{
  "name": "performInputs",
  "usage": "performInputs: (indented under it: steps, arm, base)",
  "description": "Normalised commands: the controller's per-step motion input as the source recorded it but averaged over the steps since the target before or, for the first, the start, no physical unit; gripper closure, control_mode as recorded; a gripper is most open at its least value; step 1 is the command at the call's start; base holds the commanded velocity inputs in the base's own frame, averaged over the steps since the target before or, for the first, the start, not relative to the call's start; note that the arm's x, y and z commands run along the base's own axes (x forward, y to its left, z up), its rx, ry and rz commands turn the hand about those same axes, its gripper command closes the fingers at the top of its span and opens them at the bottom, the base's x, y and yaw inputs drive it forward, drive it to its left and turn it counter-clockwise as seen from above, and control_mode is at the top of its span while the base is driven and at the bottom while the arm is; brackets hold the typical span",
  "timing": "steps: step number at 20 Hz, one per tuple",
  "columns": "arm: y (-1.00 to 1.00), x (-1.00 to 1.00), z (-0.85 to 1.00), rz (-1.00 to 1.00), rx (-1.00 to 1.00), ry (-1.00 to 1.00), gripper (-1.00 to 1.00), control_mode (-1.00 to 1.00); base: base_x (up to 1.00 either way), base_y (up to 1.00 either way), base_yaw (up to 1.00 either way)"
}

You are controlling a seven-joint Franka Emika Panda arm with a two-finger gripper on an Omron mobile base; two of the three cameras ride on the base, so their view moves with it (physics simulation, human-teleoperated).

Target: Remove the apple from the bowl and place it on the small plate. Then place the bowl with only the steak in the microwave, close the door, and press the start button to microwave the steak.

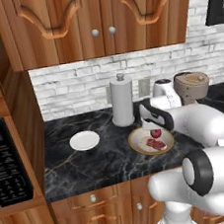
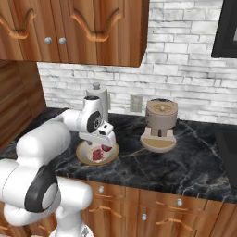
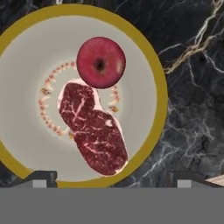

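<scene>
Dark counter (image 1: 90,161) holds one bowl (image 3: 26,144), one apple (image 3: 101,62), one steak (image 3: 94,129).

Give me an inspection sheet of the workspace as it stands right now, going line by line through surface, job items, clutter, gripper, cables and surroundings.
Surface: black marble counter, veined.
Job's things: apple and steak lie together in the bowl, the apple touching the steak's end; small plate sits bare to the bowl's left; microwave keypad shows at far left.
Clutter: paper towel roll behind the bowl; brown coffee grinder to the right.
Gripper: gripper hovers above the bowl, open, holding nothing.
Cables: nothing seen.
Surroundings: wooden cabinets above, white brick wall with an outlet.
</scene>
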Motion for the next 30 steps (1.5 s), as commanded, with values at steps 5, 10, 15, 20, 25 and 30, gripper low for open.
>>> performInputs:
  steps: [5,10,15,20,25,30]
  arm:
    - [0.00,0.11,-0.20,0.00,0.00,0.00,-1.00,-1.00]
    - [0.00,0.19,-0.28,0.00,0.00,0.01,-1.00,-1.00]
    - [-0.02,0.27,-0.26,0.00,0.00,0.00,-1.00,-1.00]
    - [-0.08,0.23,-0.20,0.00,0.00,0.00,-1.00,-1.00]
    - [-0.14,0.11,-0.10,0.00,0.00,0.01,-1.00,-1.00]
    - [-0.14,0.09,-0.11,0.00,0.00,0.02,-1.00,-1.00]
  base:
    - [0.00,0.00,0.00]
    - [0.00,0.00,0.00]
    - [0.00,0.00,0.00]
    - [0.00,0.00,0.00]
    - [0.00,0.00,0.00]
    - [0.00,0.00,0.00]
